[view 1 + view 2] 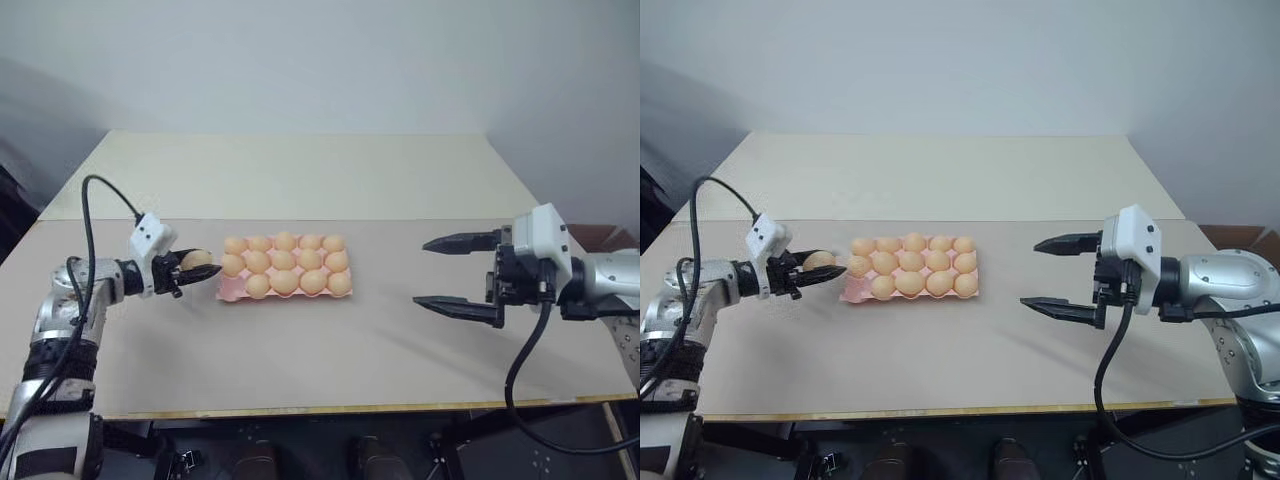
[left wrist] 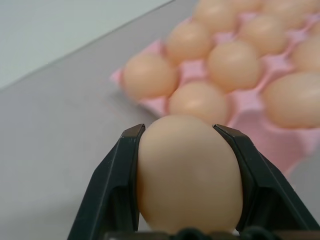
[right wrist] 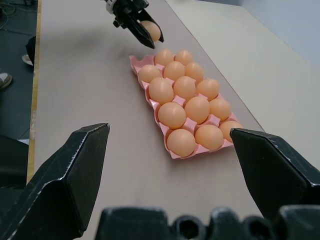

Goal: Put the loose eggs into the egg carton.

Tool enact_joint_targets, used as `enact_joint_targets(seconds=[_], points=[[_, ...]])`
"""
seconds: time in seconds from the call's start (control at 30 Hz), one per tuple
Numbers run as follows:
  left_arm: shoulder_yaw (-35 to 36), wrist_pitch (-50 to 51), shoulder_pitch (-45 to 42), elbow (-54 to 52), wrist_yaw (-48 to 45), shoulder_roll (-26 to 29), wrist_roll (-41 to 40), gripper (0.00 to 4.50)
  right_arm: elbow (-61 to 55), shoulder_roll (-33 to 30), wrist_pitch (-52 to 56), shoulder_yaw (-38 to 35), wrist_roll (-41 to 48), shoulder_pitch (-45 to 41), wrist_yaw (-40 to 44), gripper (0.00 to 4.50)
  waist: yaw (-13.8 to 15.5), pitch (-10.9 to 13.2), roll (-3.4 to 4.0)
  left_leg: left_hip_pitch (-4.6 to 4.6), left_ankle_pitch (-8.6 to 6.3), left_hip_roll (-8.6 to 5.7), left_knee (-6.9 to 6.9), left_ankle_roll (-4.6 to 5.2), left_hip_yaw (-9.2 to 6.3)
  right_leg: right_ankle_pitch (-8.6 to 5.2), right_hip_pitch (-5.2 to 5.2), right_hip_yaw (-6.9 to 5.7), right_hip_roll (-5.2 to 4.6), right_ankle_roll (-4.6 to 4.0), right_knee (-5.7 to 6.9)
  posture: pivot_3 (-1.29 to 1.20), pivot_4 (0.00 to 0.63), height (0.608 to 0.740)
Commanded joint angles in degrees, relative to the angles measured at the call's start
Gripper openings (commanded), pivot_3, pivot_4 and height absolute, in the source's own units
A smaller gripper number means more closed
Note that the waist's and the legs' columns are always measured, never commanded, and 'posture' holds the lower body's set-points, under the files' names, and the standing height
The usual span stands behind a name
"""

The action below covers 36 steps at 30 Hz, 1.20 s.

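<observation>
Left gripper (image 1: 200,266): both black fingers (image 2: 117,190) closed onto the flanks of one egg (image 2: 189,174), which is clear of the table (image 1: 300,340). Egg's long axis appears to run along the fingers, blunt end outward. Just beyond the fingertips lies the egg carton (image 1: 232,291); its one empty cup (image 2: 250,120) looks to be the near corner cup, slightly ahead and to one side. Right gripper (image 1: 462,277) is spread wide, empty, well apart on the carton's far side, so the left is the nearer arm.

Head stereo pair high over the table's (image 1: 400,330) near edge, facing forward and down, left wrist view tight on egg carton (image 2: 300,145), right wrist view farther, all share carton
</observation>
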Motion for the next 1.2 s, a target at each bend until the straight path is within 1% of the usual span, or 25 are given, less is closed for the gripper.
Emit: enact_joint_targets(seconds=[0.03,0.2,0.23,0.27,0.43,0.5,0.67,0.77,0.9,0.97,1.0,1.03,1.1,1.2], points=[[-1.03,1.88,1.11,-3.96,-0.73,-0.70,-1.03,2.04,-0.62,-0.14,-0.40,-0.86,0.93,-1.31,-0.21,4.50,-0.01,0.00,0.00,0.03,0.00,0.00,0.00,0.00,0.00,0.00,0.00,0.02,0.01,0.00,0.01,0.00,0.150,0.740],[-3.82,1.26,1.23,-2.91,-0.45,-1.77,0.99,2.04,-1.42,-0.36,-0.19,-1.82,1.19,-0.35,-0.54,4.50,-0.09,0.00,0.00,0.05,0.01,0.01,0.02,0.02,-0.01,0.00,0.00,0.02,0.04,0.00,0.07,0.00,0.150,0.740],[-3.92,1.49,1.04,-2.53,-0.54,-2.07,0.65,2.62,-1.59,-0.39,-0.13,-2.01,1.23,-0.12,-0.66,4.50,-0.10,0.00,0.00,0.05,0.02,0.00,0.02,0.03,-0.01,0.00,0.00,0.03,0.04,0.00,0.07,0.00,0.150,0.740],[-4.11,1.65,0.71,-2.29,-0.65,-2.35,0.41,2.86,-1.64,-0.43,-0.04,-2.11,1.27,-0.02,-0.80,4.50,-0.09,0.00,0.00,0.05,0.02,0.00,0.02,0.03,-0.01,0.00,0.00,0.04,0.04,0.00,0.07,0.00,0.150,0.740],[-3.37,2.79,-0.18,-2.80,-1.17,-2.07,-0.60,4.47,-2.03,-0.59,-0.09,-2.35,1.36,0.50,-1.21,4.50,-0.07,0.00,0.00,0.04,0.02,0.00,0.03,0.03,-0.01,0.01,0.00,0.04,0.04,0.00,0.06,0.00,0.150,0.740],[-2.28,2.72,0.03,-3.77,-1.31,-1.22,-1.17,4.47,-2.20,-0.63,-0.11,-2.49,1.45,0.68,-1.34,4.50,-0.11,0.00,-0.01,0.04,0.02,0.00,0.03,0.03,-0.01,0.01,0.00,0.04,0.04,0.00,0.06,0.00,0.150,0.740],[3.63,4.16,4.32,-12.41,-1.71,4.43,-4.34,4.47,-2.52,-0.40,-0.20,-2.68,1.74,1.19,-1.43,4.50,-0.64,0.01,-0.02,-0.01,0.01,0.02,0.02,0.03,-0.02,0.00,-0.04,0.04,0.04,0.00,0.02,0.00,0.150,0.740],[9.03,7.24,9.45,-19.01,-3.27,8.19,-8.56,4.47,-2.38,-0.34,-0.36,-2.65,1.69,1.30,-1.27,4.50,-1.12,0.01,-0.02,0.01,0.01,0.02,0.02,0.03,-0.01,0.00,-0.03,0.05,0.03,0.01,0.00,0.00,0.150,0.740],[18.14,10.75,18.70,-27.59,-3.46,12.20,-12.38,4.47,-1.53,-0.30,-0.70,-2.25,1.66,0.95,-0.48,4.50,-1.36,0.01,-0.02,0.04,0.01,0.04,0.01,0.03,0.00,-0.01,-0.03,0.06,0.01,0.01,0.01,0.00,0.150,0.740],[24.11,11.20,24.48,-31.24,-4.19,12.61,-14.01,4.47,-0.70,-0.45,-0.94,-2.11,1.57,0.73,0.33,4.50,-1.36,0.01,-0.02,0.06,0.01,0.05,0.01,0.02,0.02,-0.06,-0.04,0.05,0.00,-0.07,0.01,0.00,0.150,0.740],[26.92,11.45,27.27,-32.92,-4.77,12.57,-14.88,4.47,-0.18,-0.56,-1.12,-1.99,1.45,0.55,0.84,4.50,-1.40,0.01,-0.02,0.13,0.01,0.06,0.01,0.02,0.02,-0.20,-0.01,0.05,0.00,-0.31,0.03,0.00,0.150,0.740],[29.47,11.71,30.21,-34.63,-5.55,12.54,-15.44,4.47,0.48,-0.66,-1.33,-1.86,1.34,0.31,1.47,4.50,-1.49,0.01,-0.02,0.13,0.01,0.07,0.01,0.02,0.03,-0.22,-0.02,0.06,0.00,-0.33,0.02,0.00,0.150,0.740],[33.53,12.05,35.51,-38.12,-6.71,12.30,-16.42,4.47,1.40,-0.80,-1.63,-1.87,1.22,0.20,2.58,4.50,-1.42,0.02,-0.02,0.14,0.01,0.09,0.01,0.02,0.06,-0.22,-0.03,0.06,0.00,-0.35,0.03,0.00,0.150,0.740],[39.26,16.00,42.24,-44.69,-6.34,11.05,-19.93,4.47,2.50,-1.20,-1.79,-2.22,1.12,1.11,4.32,4.50,-1.24,0.02,-0.02,0.13,0.00,0.10,0.01,0.01,0.07,-0.23,-0.04,0.06,-0.01,-0.36,0.01,0.00,0.150,0.740]])
